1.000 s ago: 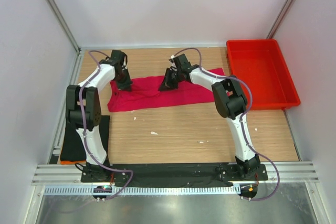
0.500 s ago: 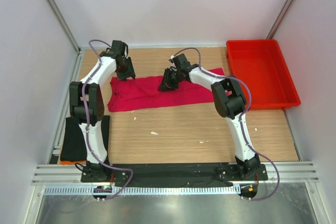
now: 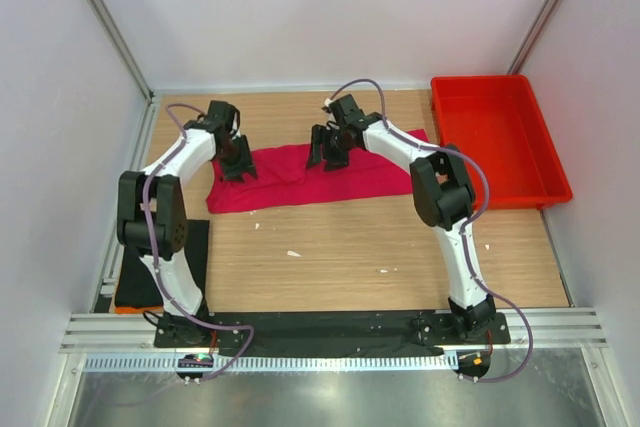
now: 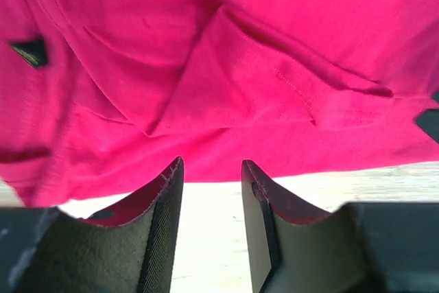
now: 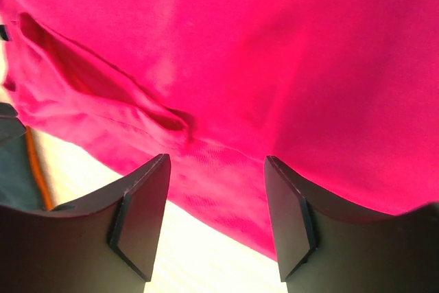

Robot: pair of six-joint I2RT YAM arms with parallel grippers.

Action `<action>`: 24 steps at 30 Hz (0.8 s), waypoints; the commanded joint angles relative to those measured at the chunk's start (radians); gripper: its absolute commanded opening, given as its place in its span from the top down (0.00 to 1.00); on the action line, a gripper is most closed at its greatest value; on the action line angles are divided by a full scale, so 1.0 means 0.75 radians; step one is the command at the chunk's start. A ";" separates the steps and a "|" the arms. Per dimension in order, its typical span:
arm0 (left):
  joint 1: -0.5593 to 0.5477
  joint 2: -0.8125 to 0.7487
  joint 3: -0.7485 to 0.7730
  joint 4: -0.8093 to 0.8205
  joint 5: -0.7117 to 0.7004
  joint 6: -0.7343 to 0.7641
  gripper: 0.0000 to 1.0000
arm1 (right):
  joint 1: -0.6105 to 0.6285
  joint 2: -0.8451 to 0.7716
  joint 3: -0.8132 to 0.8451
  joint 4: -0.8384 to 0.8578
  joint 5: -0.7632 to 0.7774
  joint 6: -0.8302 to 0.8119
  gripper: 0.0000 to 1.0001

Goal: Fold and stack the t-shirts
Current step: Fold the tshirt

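The left gripper [image 4: 212, 162] stands part open with a narrow gap. Its fingers [image 4: 161, 231] hold nothing, bare table shows between them, and the edge of the pink shirt [image 3: 290, 182] lies just past the tips. A loose folded flap [image 4: 274, 80] sits further in. The right gripper [image 5: 217, 159] is spread wider and is also empty, with smooth pink cloth and one shallow crease below and beyond its tips. In the top view the left gripper hangs over the shirt's 9 o'clock end and the right over its 12 o'clock edge near the middle, so they are well apart along the same garment. The shirt lies as a long band across the far half of the table [image 3: 340, 247], running from about 8 o'clock up toward 2 o'clock. Its right end is near the red tray [image 3: 495, 142], which sits at 2 o'clock. A black shirt [image 3: 130, 285] lies at the table's 8 o'clock edge, partly hidden by the left arm. The step in hand appears to be lining up a two-point grasp for a further fold of the pink shirt. No cloth is pinched yet but stacking has already begun. The next move probably calls for both grippers to drop onto the edge, close through every layer, then lift and carry it over together, keeping the fold line straight and the flap from dragging out.
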State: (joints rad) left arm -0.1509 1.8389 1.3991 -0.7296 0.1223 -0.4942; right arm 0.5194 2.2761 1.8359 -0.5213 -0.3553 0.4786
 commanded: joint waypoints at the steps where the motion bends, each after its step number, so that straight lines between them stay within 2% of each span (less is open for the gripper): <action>1: -0.005 0.021 -0.002 0.069 0.028 -0.181 0.58 | -0.007 -0.128 0.023 -0.084 0.138 -0.090 0.36; 6: -0.005 0.105 0.008 0.069 -0.116 -0.312 0.53 | -0.018 -0.130 0.095 -0.254 0.396 -0.237 0.34; 10: -0.005 0.148 0.028 0.044 -0.153 -0.374 0.52 | -0.032 -0.120 0.080 -0.313 0.586 -0.413 0.21; 12: -0.007 0.123 0.035 0.030 -0.153 -0.370 0.53 | -0.050 -0.124 0.046 -0.289 0.629 -0.466 0.19; 19: -0.018 -0.169 -0.131 0.169 -0.179 -0.378 0.52 | -0.089 -0.126 0.009 -0.246 0.597 -0.481 0.15; 21: -0.018 -0.153 -0.103 0.191 -0.110 -0.374 0.53 | -0.089 -0.124 -0.014 -0.236 0.586 -0.470 0.15; 23: -0.020 -0.066 -0.062 0.200 -0.024 -0.366 0.59 | -0.091 -0.124 -0.032 -0.223 0.576 -0.452 0.15; 24: -0.024 -0.035 -0.025 0.206 0.087 -0.366 0.62 | -0.091 -0.122 -0.032 -0.227 0.574 -0.446 0.15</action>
State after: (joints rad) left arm -0.1589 1.7565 1.3289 -0.6430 0.0570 -0.7609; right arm 0.4412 2.2494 1.8202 -0.7105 0.0666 0.1501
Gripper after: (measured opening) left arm 0.400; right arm 0.851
